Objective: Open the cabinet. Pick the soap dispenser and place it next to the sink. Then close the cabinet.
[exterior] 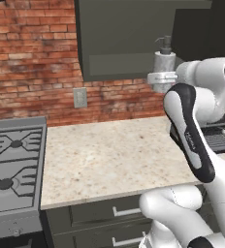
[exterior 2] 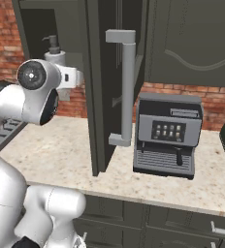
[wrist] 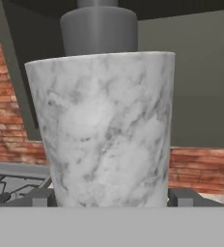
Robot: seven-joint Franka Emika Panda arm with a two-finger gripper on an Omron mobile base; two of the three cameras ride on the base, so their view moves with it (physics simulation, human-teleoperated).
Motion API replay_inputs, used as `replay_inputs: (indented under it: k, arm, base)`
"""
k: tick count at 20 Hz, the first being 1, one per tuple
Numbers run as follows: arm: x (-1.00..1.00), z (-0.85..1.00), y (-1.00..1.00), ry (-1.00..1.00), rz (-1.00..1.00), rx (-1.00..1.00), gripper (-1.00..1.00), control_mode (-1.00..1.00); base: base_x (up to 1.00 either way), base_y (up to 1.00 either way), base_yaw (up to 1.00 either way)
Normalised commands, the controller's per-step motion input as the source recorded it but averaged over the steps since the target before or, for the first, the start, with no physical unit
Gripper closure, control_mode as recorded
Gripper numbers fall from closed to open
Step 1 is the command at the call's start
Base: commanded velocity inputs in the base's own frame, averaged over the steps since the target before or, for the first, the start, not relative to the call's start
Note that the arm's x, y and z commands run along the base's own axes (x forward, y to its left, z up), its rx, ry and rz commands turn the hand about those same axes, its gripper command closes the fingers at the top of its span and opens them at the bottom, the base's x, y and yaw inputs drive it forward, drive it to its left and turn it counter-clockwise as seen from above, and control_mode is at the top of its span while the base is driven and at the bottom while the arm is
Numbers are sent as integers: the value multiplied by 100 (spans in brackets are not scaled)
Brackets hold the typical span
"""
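The grey stove (exterior: pixel 12 169) sits at nine o'clock, flat beside the speckled stone counter (exterior: pixel 114 155). Up at one o'clock the soap dispenser (exterior: pixel 164 65), a round marble-look bottle with a dark pump, stands between the gripper (wrist: pixel 112 195)'s wide jaws, at the cabinet (exterior 2: pixel 104 87)'s open mouth. The door hangs open over bare counter. A boxy coffee machine (exterior 2: pixel 168 135) stands at three o'clock before red brick.

Glossy white arm (exterior: pixel 216 174) of rounded, tubular segments, bulging at the joints. Black curved band (exterior: pixel 192 133) running along one link, with small pale lettering too fine to read. Dark round cap with a grey centre (exterior 2: pixel 33 75) on the end of one joint. Short white block-shaped hand (exterior 2: pixel 72 77) beyond it. Two small dark grey fingers (wrist: pixel 184 197), squared at the tips.
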Motion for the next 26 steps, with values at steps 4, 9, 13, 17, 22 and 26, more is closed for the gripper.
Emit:
replay_inputs:
  k: [4,9,13,17,22,26]
  arm:
    - [-87,25,0,0,0,0,100,-100]
    - [-80,18,0,0,0,0,100,-100]
    - [-84,10,0,0,0,0,100,-100]
    - [-94,13,0,-1,0,4,100,-100]
    - [-3,0,0,0,0,0,100,-100]
    - [0,0,0,0,0,0,100,-100]
  base:
    - [0,0,0]
    - [0,0,0]
    - [0,0,0]
    - [0,0,0]
    - [0,0,0]
    - [0,0,0]
